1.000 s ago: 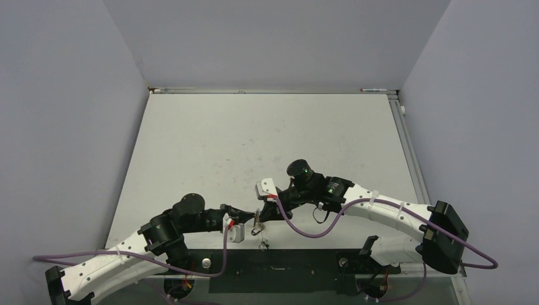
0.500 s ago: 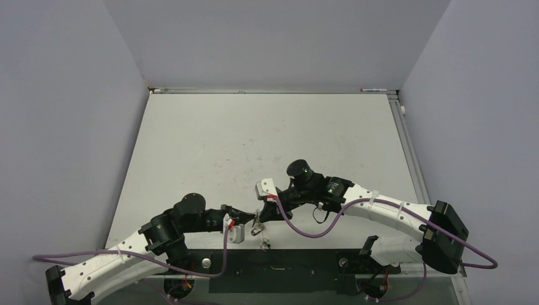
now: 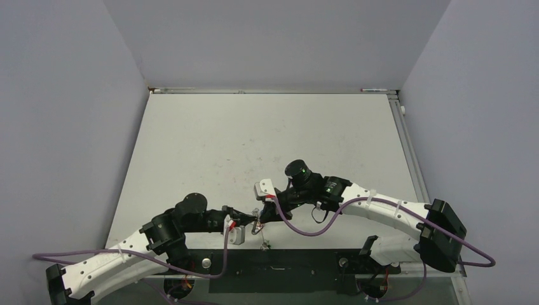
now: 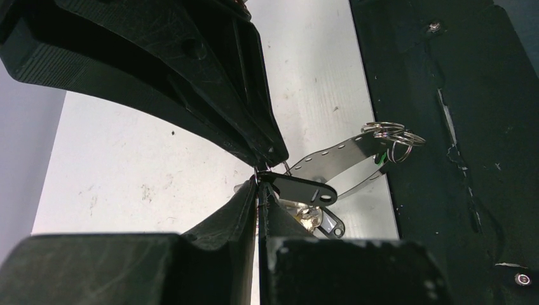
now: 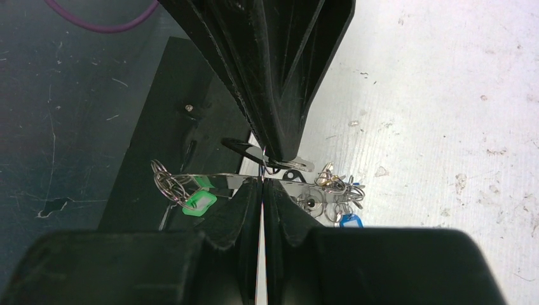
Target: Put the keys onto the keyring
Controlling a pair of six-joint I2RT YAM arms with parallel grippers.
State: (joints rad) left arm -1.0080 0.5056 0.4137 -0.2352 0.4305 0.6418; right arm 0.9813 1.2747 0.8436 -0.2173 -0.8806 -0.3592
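My left gripper (image 3: 253, 223) and right gripper (image 3: 261, 216) meet tip to tip above the table's near edge. Both are shut. In the left wrist view my left gripper (image 4: 259, 184) pinches a thin wire, seemingly the keyring (image 4: 257, 174), and a black key (image 4: 299, 189) sticks out to the right of the tips. In the right wrist view my right gripper (image 5: 262, 184) is shut at the same thin wire (image 5: 240, 145). Below hang a green key (image 5: 198, 202), a blue key (image 5: 348, 221) and tangled small rings (image 5: 337, 184). How much of the keyring's loop there is stays hidden.
A silver perforated metal strip (image 4: 343, 155) with small split rings (image 4: 391, 133) at one end hangs above the table's edge under the grippers. The black base plate (image 3: 286, 270) runs along the near edge. Grey walls close in the white table (image 3: 267, 140).
Both arms have edged slightly. The grippers stay shut and tip to tip at the same spot.
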